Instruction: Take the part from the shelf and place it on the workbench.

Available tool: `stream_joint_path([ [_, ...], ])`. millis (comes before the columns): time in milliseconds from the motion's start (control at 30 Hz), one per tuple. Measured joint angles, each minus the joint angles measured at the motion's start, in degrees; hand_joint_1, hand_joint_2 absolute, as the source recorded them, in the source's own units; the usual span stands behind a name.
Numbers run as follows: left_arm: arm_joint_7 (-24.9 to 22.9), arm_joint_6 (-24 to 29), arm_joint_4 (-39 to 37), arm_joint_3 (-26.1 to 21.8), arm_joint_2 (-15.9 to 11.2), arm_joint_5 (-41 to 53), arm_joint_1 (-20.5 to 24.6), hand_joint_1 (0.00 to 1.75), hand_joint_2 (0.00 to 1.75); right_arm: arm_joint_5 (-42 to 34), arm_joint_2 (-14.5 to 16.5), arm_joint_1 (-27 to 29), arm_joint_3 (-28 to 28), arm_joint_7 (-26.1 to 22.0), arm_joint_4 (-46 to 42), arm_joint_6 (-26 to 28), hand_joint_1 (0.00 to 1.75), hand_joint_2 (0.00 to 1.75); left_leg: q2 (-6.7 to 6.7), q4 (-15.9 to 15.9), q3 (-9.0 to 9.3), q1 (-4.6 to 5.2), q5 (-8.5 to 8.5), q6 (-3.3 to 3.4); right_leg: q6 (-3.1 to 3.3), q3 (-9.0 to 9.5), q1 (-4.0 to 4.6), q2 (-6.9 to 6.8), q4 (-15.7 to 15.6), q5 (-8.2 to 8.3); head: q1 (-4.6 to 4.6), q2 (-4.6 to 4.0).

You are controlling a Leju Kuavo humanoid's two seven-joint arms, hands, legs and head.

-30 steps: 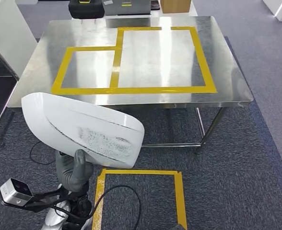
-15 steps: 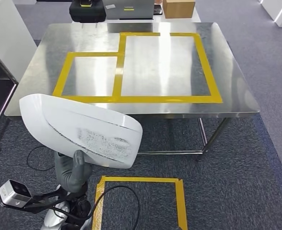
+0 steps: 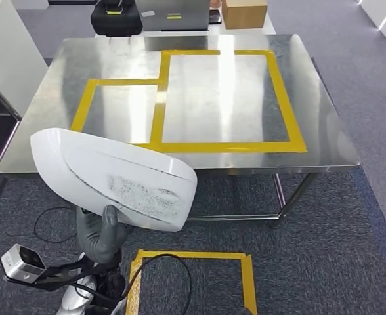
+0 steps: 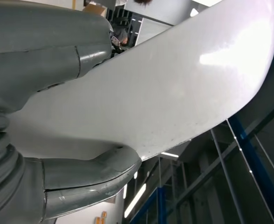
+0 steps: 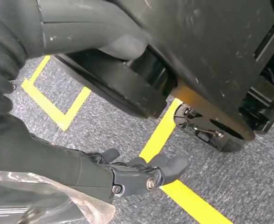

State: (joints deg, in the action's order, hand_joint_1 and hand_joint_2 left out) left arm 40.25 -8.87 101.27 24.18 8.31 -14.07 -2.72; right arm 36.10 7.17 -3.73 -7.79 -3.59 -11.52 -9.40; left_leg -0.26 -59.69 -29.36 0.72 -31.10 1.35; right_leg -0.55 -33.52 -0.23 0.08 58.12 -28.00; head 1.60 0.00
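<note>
part carried toward the workbench
left hand [image 3: 102,237] grips white part [image 3: 114,177] from beneath, long axis along workbench [image 3: 329,141] near edge; right hand [image 5: 142,175] hangs empty.

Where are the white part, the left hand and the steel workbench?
white part [image 3: 113,177], head view, middle of its curved shell
left hand [image 3: 102,235], head view, grey thumb under the part
steel workbench [image 3: 325,131], head view, bare top right of the yellow tape

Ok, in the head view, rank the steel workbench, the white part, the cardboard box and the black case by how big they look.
1. Steel workbench
2. White part, though it is enlarged by nearness
3. Black case and cardboard box: both far, cropped, too alike to rank.
</note>
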Motion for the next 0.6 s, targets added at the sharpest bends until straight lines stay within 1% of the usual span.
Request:
stream_joint_path([
  [33, 0.02, 0.00, 0.00, 0.00, 0.00, -0.01, 0.09, 1.75, 1.75, 0.02, 0.05, 0.02, -0.01, 0.01, 0.00, 0.00, 0.00, 1.75, 0.00, -1.49, -0.51, -0.07, -0.68, -0.31, 0.28, 0.80, -0.18, 0.01, -0.22, -0.17, 0.14, 0.00],
  [67, 0.03, 0.00, 0.00, -0.01, -0.01, -0.01, 0.14, 1.75, 1.75, 0.04, 0.10, 0.04, -0.01, 0.02, 0.00, 0.00, 0.00, 1.75, 0.01, -3.95, -1.70, -0.21, -1.78, -0.65, 0.50, 1.41, -0.30, -0.03, -0.40, -0.43, 0.29, 0.00],
  [133, 0.03, 0.00, -0.01, -0.01, -0.05, -0.01, 0.09, 1.75, 1.75, 0.05, 0.09, 0.13, -0.01, 0.03, 0.01, 0.00, 0.00, 1.75, 0.01, -10.69, -5.77, -0.65, -4.41, -1.35, 0.70, 2.19, -0.32, -0.04, -0.47, -1.09, 0.48, 0.00],
  [167, 0.03, 0.00, -0.01, -0.01, -0.09, -0.01, 0.02, 1.75, 1.75, 0.05, 0.09, 0.22, -0.01, 0.03, 0.01, 0.00, 0.00, 1.75, 0.02, -13.24, -7.72, -0.84, -5.06, -1.61, 0.68, 2.55, -0.32, -0.01, -0.47, -1.45, 0.48, 0.00],
  [200, 0.03, 0.01, -0.02, -0.01, -0.12, -0.01, -0.03, 1.75, 1.75, 0.05, 0.09, 0.31, -0.01, 0.03, 0.01, 0.00, 0.00, 1.75, 0.02, -14.21, -9.00, -0.98, -4.66, -1.78, 0.63, 2.99, -0.33, 0.04, -0.46, -1.84, 0.48, 0.00],
  [233, 0.03, 0.01, -0.02, -0.01, -0.15, -0.01, -0.04, 1.75, 1.75, 0.05, 0.09, 0.38, -0.01, 0.03, 0.01, 0.00, 0.00, 1.75, 0.03, -13.02, -9.26, -1.09, -2.93, -1.82, 0.55, 3.59, -0.34, 0.10, -0.46, -2.29, 0.50, 0.00],
  [300, 0.04, 0.00, -0.03, -0.01, -0.17, -0.01, -0.03, 1.75, 1.75, 0.05, 0.09, 0.51, -0.01, 0.09, 0.02, -0.05, 0.00, 1.75, 0.08, -6.69, -7.72, -1.16, 2.42, -1.55, 0.18, 4.86, -0.38, 0.19, -0.53, -3.31, 0.45, 0.00],
  [333, 0.04, -0.01, -0.05, -0.01, -0.18, -0.01, -0.01, 1.75, 1.75, 0.06, 0.09, 0.54, -0.01, 0.15, 0.04, -0.08, 0.00, 1.75, 0.12, -3.88, -7.03, -1.01, 3.96, -1.32, -0.13, 5.38, -0.38, 0.18, -0.60, -3.75, 0.40, -0.01],
  [367, 0.04, -0.02, -0.06, -0.01, -0.19, -0.01, 0.01, 1.75, 1.75, 0.05, 0.09, 0.57, -0.02, 0.21, 0.07, -0.11, 0.00, 1.75, 0.14, -1.84, -6.51, -0.83, 4.57, -1.02, -0.48, 5.61, -0.39, 0.11, -0.68, -4.11, 0.37, -0.01],
  [433, 0.02, -0.03, -0.08, -0.05, -0.18, -0.03, -0.02, 1.75, 1.75, 0.07, 0.09, 0.56, -0.04, 0.28, 0.11, -0.11, 0.00, 1.75, 0.13, -0.30, -6.31, -0.49, 4.01, -0.26, -1.26, 6.11, -0.34, -0.09, -0.84, -4.29, 0.39, -0.02],
  [500, 0.02, -0.05, -0.07, -0.09, -0.07, -0.03, -0.04, 1.75, 1.75, 0.08, 0.08, 0.46, -0.06, 0.34, 0.11, -0.09, 0.00, 1.75, 0.04, 0.66, -5.30, -0.70, 4.08, 0.54, -1.94, 6.54, -0.34, -0.18, -0.63, -4.61, 0.40, -0.02],
  [533, 0.03, -0.08, -0.06, -0.09, -0.01, -0.02, 0.03, 1.75, 1.75, 0.10, 0.08, 0.41, -0.06, 0.38, 0.12, -0.08, 0.00, 1.75, 0.02, 0.88, -4.67, -0.85, 3.94, 0.87, -2.22, 6.17, -0.35, -0.17, 0.36, -5.15, 0.30, -0.02],
  [567, 0.03, -0.10, -0.05, -0.09, 0.06, -0.01, 0.09, 1.75, 1.75, 0.11, 0.07, 0.32, -0.07, 0.40, 0.12, -0.08, 0.00, 1.75, 0.01, 1.07, -4.14, -0.98, 3.84, 1.12, -2.42, 5.00, -0.37, -0.14, 2.44, -6.13, 0.17, -0.02],
  [600, 0.03, -0.11, -0.05, -0.09, 0.09, -0.01, 0.13, 1.75, 1.75, 0.10, 0.02, 0.23, -0.07, 0.38, 0.11, -0.07, 0.00, 1.75, 0.04, 1.16, -3.79, -1.00, 3.62, 1.32, -2.60, 2.96, -0.38, -0.13, 5.75, -7.41, 0.04, -0.02],
])
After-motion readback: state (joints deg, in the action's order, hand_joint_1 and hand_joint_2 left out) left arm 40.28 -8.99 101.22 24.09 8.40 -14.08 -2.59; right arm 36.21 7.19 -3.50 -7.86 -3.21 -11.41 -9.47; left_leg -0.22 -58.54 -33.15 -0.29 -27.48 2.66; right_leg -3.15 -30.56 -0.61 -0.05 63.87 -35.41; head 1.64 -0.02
